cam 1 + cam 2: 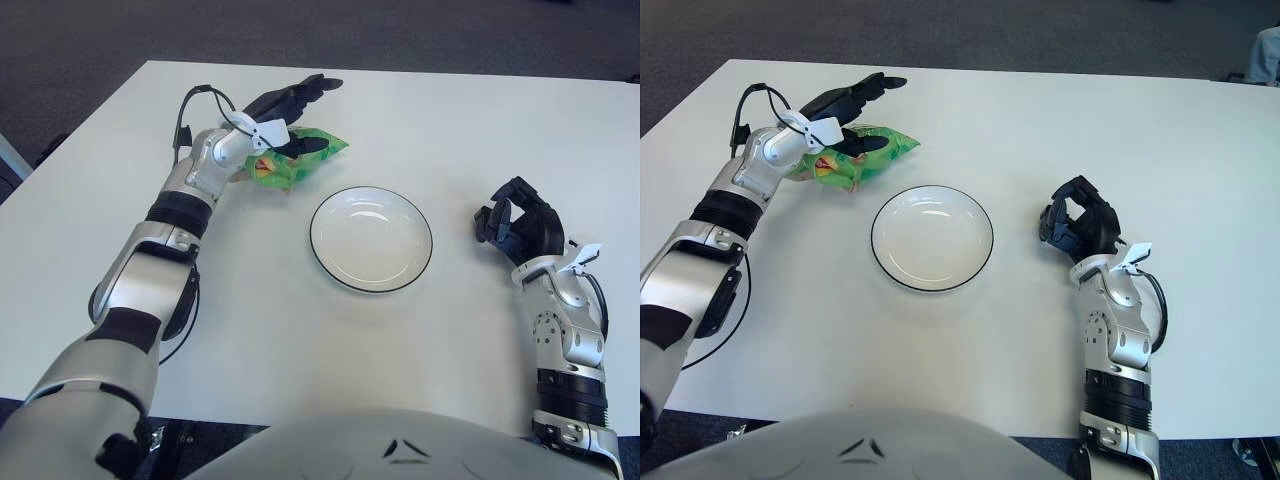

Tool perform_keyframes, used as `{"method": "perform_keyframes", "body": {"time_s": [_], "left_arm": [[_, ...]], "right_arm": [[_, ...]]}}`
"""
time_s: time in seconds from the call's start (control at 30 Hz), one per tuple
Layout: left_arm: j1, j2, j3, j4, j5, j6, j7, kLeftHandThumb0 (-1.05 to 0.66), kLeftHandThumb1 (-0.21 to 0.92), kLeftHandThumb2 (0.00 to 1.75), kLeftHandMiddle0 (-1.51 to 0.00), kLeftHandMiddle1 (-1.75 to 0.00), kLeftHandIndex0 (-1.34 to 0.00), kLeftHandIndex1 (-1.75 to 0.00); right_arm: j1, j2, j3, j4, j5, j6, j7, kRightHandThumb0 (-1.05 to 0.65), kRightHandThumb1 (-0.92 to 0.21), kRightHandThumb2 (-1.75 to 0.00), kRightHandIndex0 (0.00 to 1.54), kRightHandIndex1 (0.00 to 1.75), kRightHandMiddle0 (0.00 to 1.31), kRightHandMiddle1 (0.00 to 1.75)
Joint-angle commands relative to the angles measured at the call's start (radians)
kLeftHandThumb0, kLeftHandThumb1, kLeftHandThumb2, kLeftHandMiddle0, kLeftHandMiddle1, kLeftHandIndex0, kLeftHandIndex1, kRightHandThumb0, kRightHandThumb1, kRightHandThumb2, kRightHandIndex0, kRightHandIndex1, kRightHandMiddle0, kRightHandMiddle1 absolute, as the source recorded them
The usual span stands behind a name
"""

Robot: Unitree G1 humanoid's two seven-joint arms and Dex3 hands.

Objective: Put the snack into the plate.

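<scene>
The green snack bag (300,158) lies at the far left part of the white table (300,300), just beyond and to the left of the plate (371,239), clear of its rim. The bag is crumpled, with a yellow-and-red printed panel facing the camera. Whether its underside touches the table or is lifted slightly cannot be told from either view.

The left hand (285,115) is at the bag. Two dark fingers (300,92) extend straight out above and past the bag's far edge, not curled around it. A third dark finger — the thumb (306,146) — is held above the bag's top surface, not in contact with the film. The hand is therefore spread over the bag, with no finger on it yet; no closed grip is visible. A black cable (190,105) loops up from the left wrist.

The plate is white, round, with a thin dark rim line. It sits flat near the middle of the table and holds nothing.

The right hand (520,222) shows to the right of the plate, well apart from it, above the table's right part. Its dark fingers are curled inward toward the palm and hold nothing. Contact between this hand and the table cannot be confirmed.
</scene>
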Motion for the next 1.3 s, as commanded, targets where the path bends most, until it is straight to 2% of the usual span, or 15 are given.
{"method": "perform_keyframes", "body": {"time_s": [0.0, 0.13, 0.43, 0.83, 1.27], "left_arm": [[-0.034, 0.019, -0.024, 0.001, 0.059, 0.009, 0.05, -0.96, 0.92, 0.58, -0.19, 0.0, 0.0, -0.57], [-0.036, 0.03, -0.045, -0.009, 0.122, 0.027, 0.102, -0.98, 0.92, 0.61, -0.18, 0.0, 0.0, -0.56], [-0.03, 0.062, -0.116, -0.055, 0.292, 0.132, 0.194, -1.04, 0.92, 0.69, -0.17, 0.0, 0.0, -0.55], [-0.001, 0.069, -0.154, -0.077, 0.37, 0.244, 0.239, -1.05, 0.92, 0.75, -0.13, 0.0, 0.0, -0.52], [-0.002, 0.063, -0.205, 0.005, 0.402, 0.292, 0.299, -1.05, 0.92, 0.82, -0.11, 0.0, 0.0, -0.58]], "right_arm": [[0.058, 0.033, 0.006, 0.057, 0.002, 0.058, -0.012, -0.46, -0.4, -1.22, 1.15, 1.75, 0.55, 1.75], [0.058, 0.033, 0.006, 0.057, 0.001, 0.058, -0.011, -0.46, -0.4, -1.22, 1.16, 1.75, 0.55, 1.75], [0.06, 0.032, 0.006, 0.057, 0.0, 0.051, -0.004, -0.46, -0.4, -1.22, 1.17, 1.75, 0.55, 1.75], [0.06, 0.028, 0.008, 0.058, -0.005, 0.05, 0.0, -0.46, -0.4, -1.22, 1.17, 1.75, 0.55, 1.75], [0.06, 0.029, 0.009, 0.059, -0.009, 0.045, 0.0, -0.46, -0.39, -1.23, 1.17, 1.75, 0.56, 1.75]]}}
